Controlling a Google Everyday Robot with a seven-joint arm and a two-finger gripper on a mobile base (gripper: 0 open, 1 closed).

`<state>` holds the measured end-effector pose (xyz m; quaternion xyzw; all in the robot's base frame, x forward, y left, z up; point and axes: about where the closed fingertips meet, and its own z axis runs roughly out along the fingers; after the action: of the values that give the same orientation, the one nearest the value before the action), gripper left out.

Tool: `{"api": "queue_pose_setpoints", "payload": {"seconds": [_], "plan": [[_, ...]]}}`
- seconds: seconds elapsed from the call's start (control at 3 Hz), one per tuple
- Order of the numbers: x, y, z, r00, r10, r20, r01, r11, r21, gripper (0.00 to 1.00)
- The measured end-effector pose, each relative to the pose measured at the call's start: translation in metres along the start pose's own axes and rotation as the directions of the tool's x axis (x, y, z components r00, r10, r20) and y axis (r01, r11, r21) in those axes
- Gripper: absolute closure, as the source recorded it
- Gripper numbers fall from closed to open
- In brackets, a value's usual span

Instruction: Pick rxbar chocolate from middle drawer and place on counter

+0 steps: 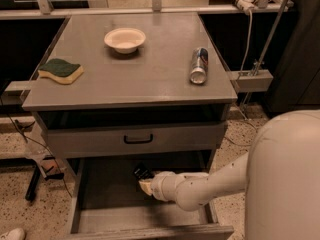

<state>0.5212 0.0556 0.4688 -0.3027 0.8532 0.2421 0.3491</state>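
The middle drawer point(107, 204) is pulled open at the bottom of the cabinet and shows its plain grey floor. My gripper point(144, 180) is inside it, near the back middle, at the end of my white arm, which reaches in from the right. It is shut on the rxbar chocolate point(141, 171), a small black wrapper that sticks up from its tip, just above the drawer floor. The counter point(150, 79) is the grey top of the cabinet above.
On the counter stand a white bowl point(125, 39) at the back, a blue-silver can point(199, 65) lying at the right, and a green-yellow sponge point(61, 70) at the left. A shut drawer front with a black handle point(138, 139) sits over the open drawer. My white arm body fills the lower right.
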Motion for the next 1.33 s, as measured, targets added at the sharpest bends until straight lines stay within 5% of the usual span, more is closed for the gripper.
{"api": "queue_pose_setpoints", "payload": {"seconds": [0.67, 1.0, 1.33], "plan": [[-0.026, 0.015, -0.086, 0.999, -0.047, -0.018, 0.048, 0.9948, 0.090, 1.00], [-0.041, 0.015, -0.140, 1.000, -0.025, -0.019, 0.028, 0.9820, 0.187, 1.00], [-0.046, 0.018, -0.139, 0.999, -0.041, -0.022, 0.044, 0.9828, 0.179, 1.00]]}}
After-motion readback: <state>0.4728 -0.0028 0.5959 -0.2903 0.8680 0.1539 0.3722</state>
